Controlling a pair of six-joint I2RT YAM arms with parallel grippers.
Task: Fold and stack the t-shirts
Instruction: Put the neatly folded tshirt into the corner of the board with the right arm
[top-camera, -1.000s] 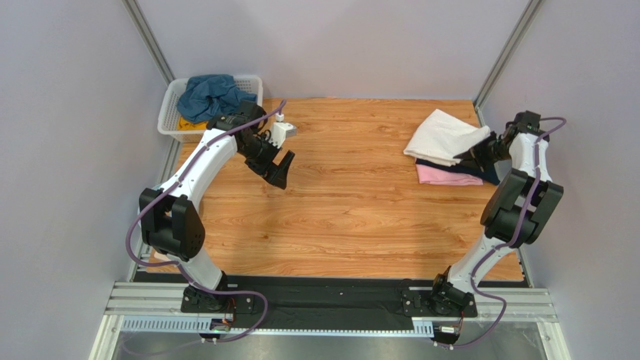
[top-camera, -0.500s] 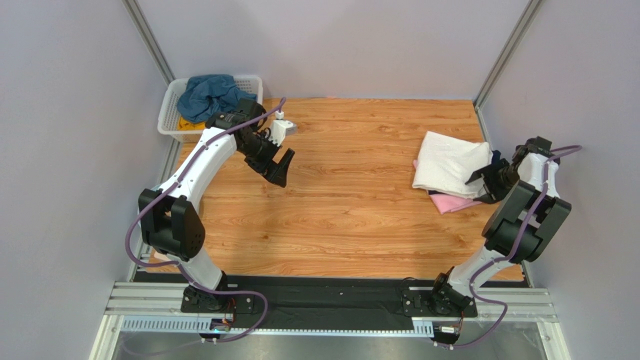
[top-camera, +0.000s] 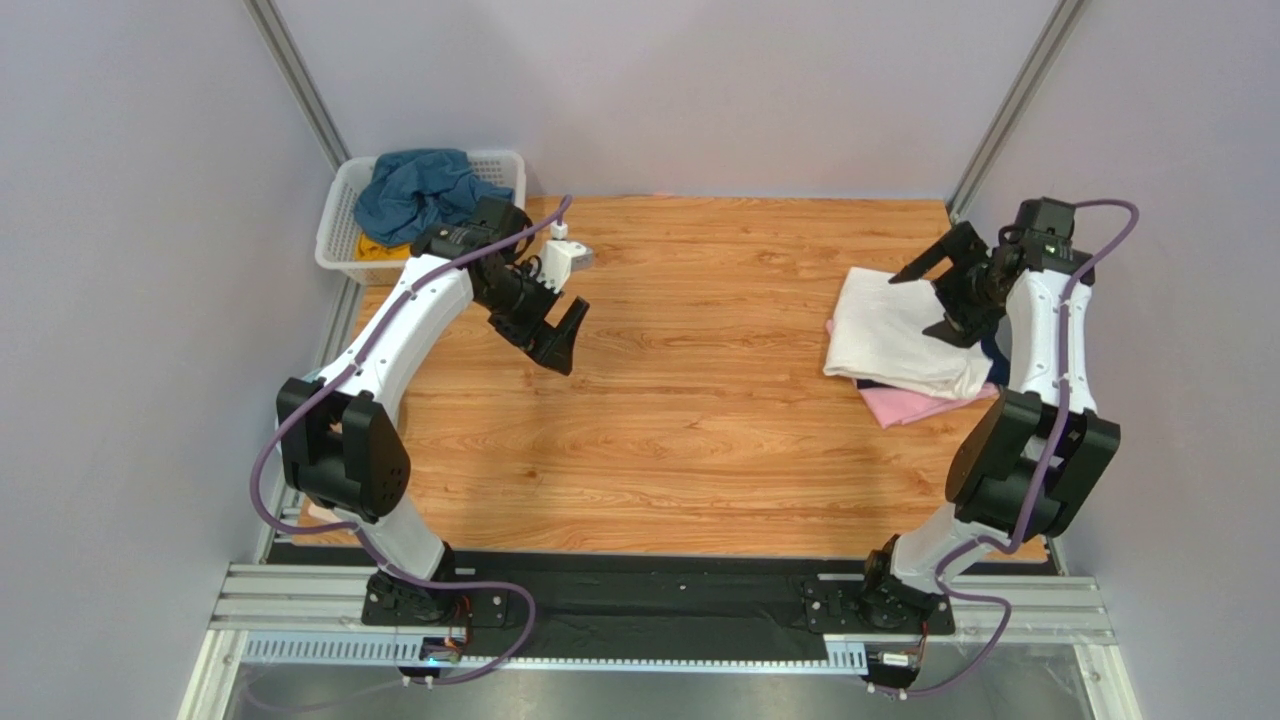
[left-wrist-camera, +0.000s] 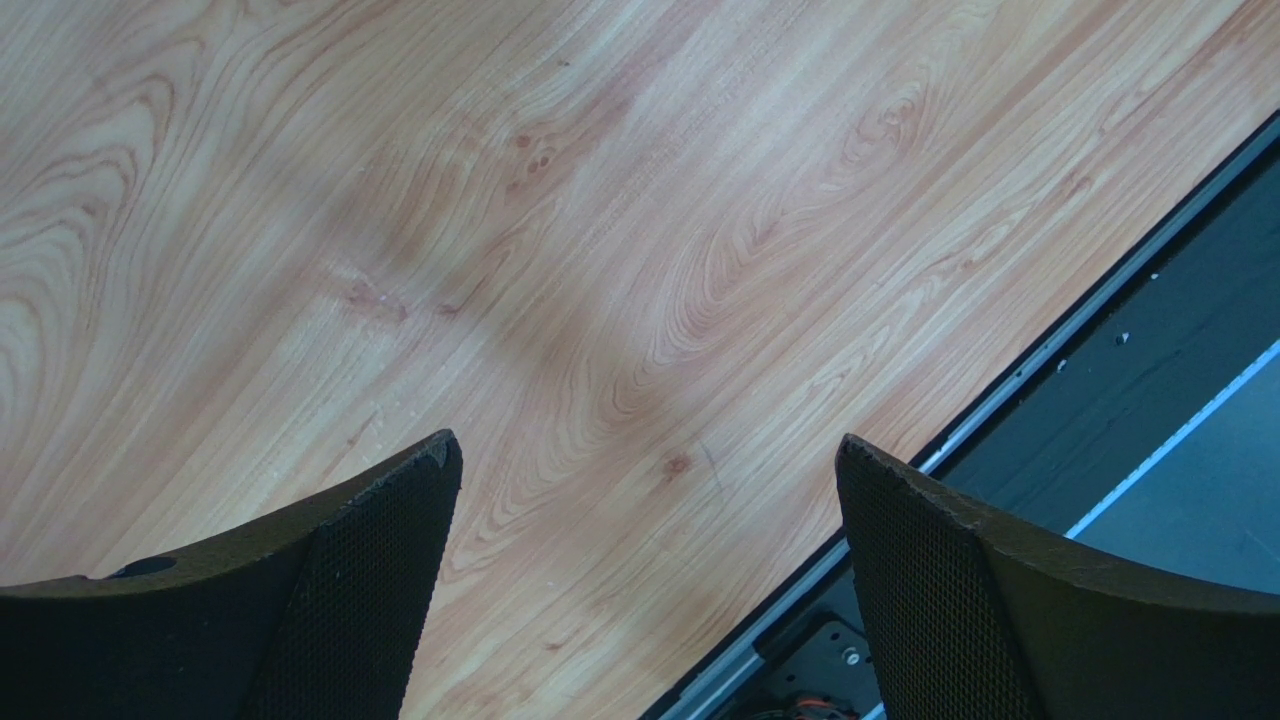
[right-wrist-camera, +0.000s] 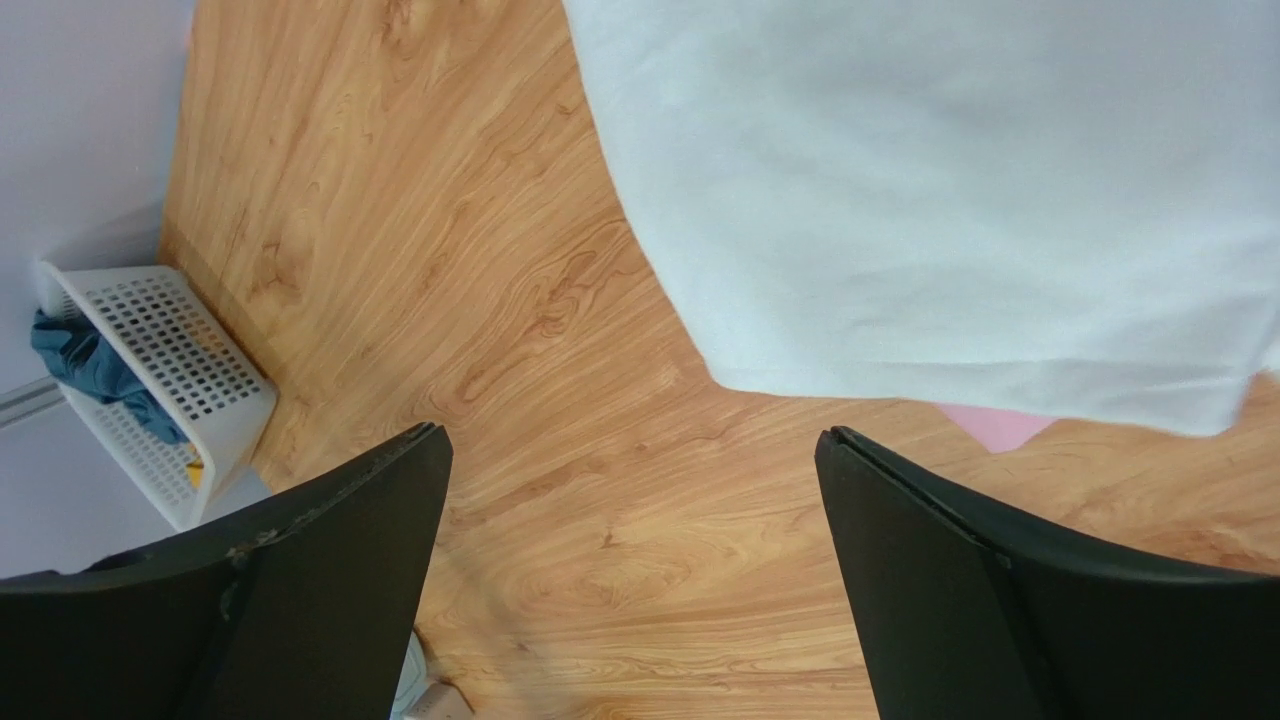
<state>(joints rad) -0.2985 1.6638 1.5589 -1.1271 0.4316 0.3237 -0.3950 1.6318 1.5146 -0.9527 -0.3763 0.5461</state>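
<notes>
White t-shirt (top-camera: 899, 327): it lay folded on top of the pile at the right side of the wooden table (top-camera: 706, 435), towards the far end
Pink t-shirt (top-camera: 911, 405): it sat under the white one, its near edge sticking out
Navy t-shirt (top-camera: 993, 365): only dark slivers showed, at the pile's right edge, beside my right arm, and between white and pink at the near left
Teal-blue t-shirt (top-camera: 421, 188): it was crumpled in the white basket (top-camera: 340, 210) at the table's far left corner
Yellow t-shirt (top-camera: 376, 252): a small patch showed low at the basket's near wall, below the teal-blue one
Top view alone: it showed the whole pile, the navy slivers and both my arms
Right wrist view alone: it showed the white cloth close up and smooth, a thin pink strip under its edge, and the basket far off across bare wood
Left wrist view alone: it showed nothing but wood grain between my fingers and the dark rail along the table's edge
Right gripper (top-camera: 939, 293): it hung above the white shirt's right part, jaws spread wide, clasping nothing
Left gripper (top-camera: 559, 333): it hung over bare wood left of centre, well apart from any shirt, jaws also spread wide and empty
Right arm: elbow low by the table's right edge, forearm reaching away, wrist turned left over the pile
Left arm: elbow low at the left edge, forearm stretched far and inward, wrist bent down
</notes>
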